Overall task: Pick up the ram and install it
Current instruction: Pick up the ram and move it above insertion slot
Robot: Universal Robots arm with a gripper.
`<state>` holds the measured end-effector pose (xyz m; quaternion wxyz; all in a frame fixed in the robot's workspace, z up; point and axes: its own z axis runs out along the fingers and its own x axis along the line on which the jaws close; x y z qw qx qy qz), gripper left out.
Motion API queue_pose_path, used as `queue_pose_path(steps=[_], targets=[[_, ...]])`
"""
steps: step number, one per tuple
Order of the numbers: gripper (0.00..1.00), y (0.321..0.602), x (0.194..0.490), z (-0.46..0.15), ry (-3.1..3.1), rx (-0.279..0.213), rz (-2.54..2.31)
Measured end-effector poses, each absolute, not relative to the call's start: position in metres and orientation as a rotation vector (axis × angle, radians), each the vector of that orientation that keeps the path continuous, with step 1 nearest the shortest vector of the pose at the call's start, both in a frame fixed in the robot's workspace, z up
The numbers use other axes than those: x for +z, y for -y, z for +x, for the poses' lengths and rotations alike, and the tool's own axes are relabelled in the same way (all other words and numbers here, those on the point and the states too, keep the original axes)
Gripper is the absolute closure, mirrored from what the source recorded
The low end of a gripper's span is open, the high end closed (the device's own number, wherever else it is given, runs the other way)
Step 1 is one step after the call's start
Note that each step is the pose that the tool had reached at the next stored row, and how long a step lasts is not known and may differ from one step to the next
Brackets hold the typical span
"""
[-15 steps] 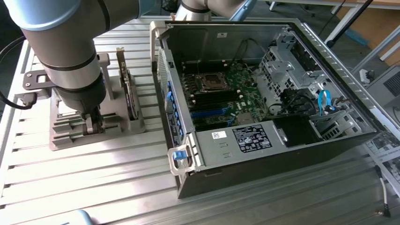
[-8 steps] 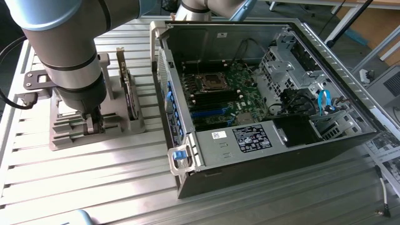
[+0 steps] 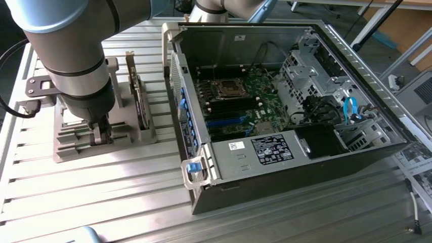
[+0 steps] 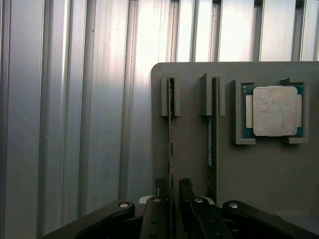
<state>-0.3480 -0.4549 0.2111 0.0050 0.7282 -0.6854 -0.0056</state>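
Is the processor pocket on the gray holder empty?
No, a square silver processor chip lies in that pocket of the gray holder.

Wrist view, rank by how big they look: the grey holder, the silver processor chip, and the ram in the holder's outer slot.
1. The grey holder, largest.
2. The processor chip.
3. The ram, edge-on: longer than the chip but a thin sliver; by length alone it ranks second.

You saw a thick matte-grey cylindrical arm link (image 3: 74, 55) topped by a pale blue-grey joint cap (image 3: 60, 15) and ringed by a dark band (image 3: 78, 76). The wrist section (image 3: 84, 104) below was black. A thin black cable (image 3: 10, 109) looped beside it. The black two-finger gripper (image 4: 173, 186) carried round silver screw heads (image 4: 123, 204) on its linkage bars.
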Motion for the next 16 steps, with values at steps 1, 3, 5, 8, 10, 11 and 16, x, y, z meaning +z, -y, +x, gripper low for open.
queue_pose_path(steps=[1,3,5,8,10,11,16], targets=[[0.77,0.4549,0.2111,-0.348,2.146,-0.018,2.28],[0.85,0.4549,0.2111,-0.348,2.146,-0.018,2.28],[0.85,0.4549,0.2112,-0.348,2.146,-0.018,2.28],[0.85,0.4549,0.2111,-0.348,2.146,-0.018,2.28],[0.85,0.4551,0.2112,-0.348,2.146,-0.018,2.28],[0.85,0.4552,0.2111,-0.348,2.146,-0.018,2.28],[0.85,0.4559,0.2112,-0.348,2.146,-0.018,2.28]])
